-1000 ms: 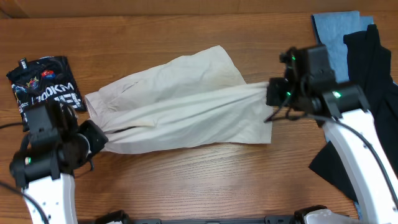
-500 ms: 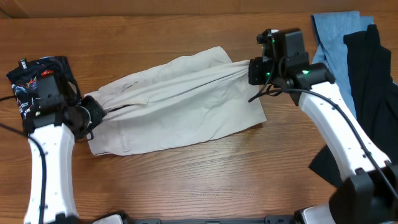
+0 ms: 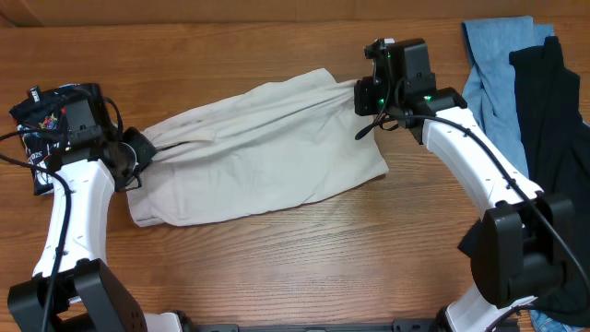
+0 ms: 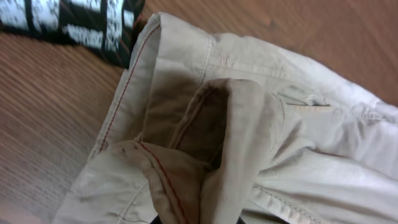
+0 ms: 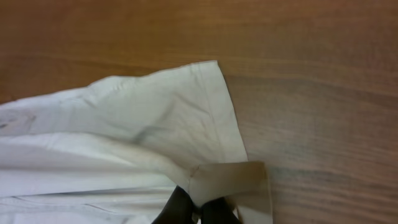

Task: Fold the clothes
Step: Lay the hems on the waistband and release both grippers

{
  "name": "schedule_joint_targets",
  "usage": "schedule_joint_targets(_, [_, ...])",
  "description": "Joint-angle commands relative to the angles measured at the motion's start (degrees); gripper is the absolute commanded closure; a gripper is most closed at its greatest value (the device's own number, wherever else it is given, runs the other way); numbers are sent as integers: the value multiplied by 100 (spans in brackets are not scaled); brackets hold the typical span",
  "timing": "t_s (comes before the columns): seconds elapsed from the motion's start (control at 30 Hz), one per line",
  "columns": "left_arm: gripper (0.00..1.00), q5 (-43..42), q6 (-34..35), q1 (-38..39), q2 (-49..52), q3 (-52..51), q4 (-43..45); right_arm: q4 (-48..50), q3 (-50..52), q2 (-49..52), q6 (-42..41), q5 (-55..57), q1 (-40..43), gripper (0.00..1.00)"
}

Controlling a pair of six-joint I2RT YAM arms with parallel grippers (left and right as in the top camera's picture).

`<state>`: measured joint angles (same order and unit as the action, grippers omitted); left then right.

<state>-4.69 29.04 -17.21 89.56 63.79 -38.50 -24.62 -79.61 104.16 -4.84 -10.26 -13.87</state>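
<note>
The pale beige shorts (image 3: 258,148) lie across the middle of the table, doubled lengthwise, waistband end at the left. My left gripper (image 3: 138,153) is shut on that waistband end. In the left wrist view the bunched waistband with red stitching (image 4: 186,149) fills the lower middle of the frame and hides all but the dark tips of my left gripper (image 4: 196,219). My right gripper (image 3: 362,95) is shut on a leg hem corner at the far right of the shorts. In the right wrist view the hem corner (image 5: 227,180) is folded over my right gripper (image 5: 200,213).
A black printed garment (image 3: 37,111) lies at the far left, beside my left arm, and shows in the left wrist view (image 4: 68,22). A light blue garment (image 3: 489,65) and a black garment (image 3: 553,129) are piled at the right edge. Bare wood table (image 3: 277,277) runs along the front.
Both grippers have carried the near edge of the shorts toward the far side, laying it over the far half. The right gripper also shifted left; the shorts now lie flatter.
</note>
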Motion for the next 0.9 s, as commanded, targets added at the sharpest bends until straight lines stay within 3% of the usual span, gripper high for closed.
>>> schedule_joint_targets(0.0, [95,955,153,-149,76,120,103,232,-157,55,39,507,192,96])
schedule_joint_targets(0.4, [95,964,190,-146,76,120,264,761,-157,229,42,367,74,96])
schedule_joint_targets(0.47, [91,964,192,-146,76,120,326,894,-157,271,42,369,13,96])
schedule_joint_targets(0.5, [82,966,190,-146,79,120,356,953,-157,297,39,367,-9,95])
schedule_joint_targets(0.53, [74,970,188,-146,79,120,374,1003,-157,330,42,369,-35,85])
schedule_joint_targets(0.57, [57,977,188,-149,79,120,389,1036,-157,341,42,369,-55,75])
schedule_joint_targets(0.63, [33,973,190,-151,79,120,391,1073,-157,400,39,369,-76,54])
schedule_joint_targets(0.7, [28,960,188,-153,76,120,374,1036,-157,420,39,376,-74,25])
schedule_joint_targets(0.87, [33,715,181,-151,76,120,177,726,-157,420,31,374,59,20])
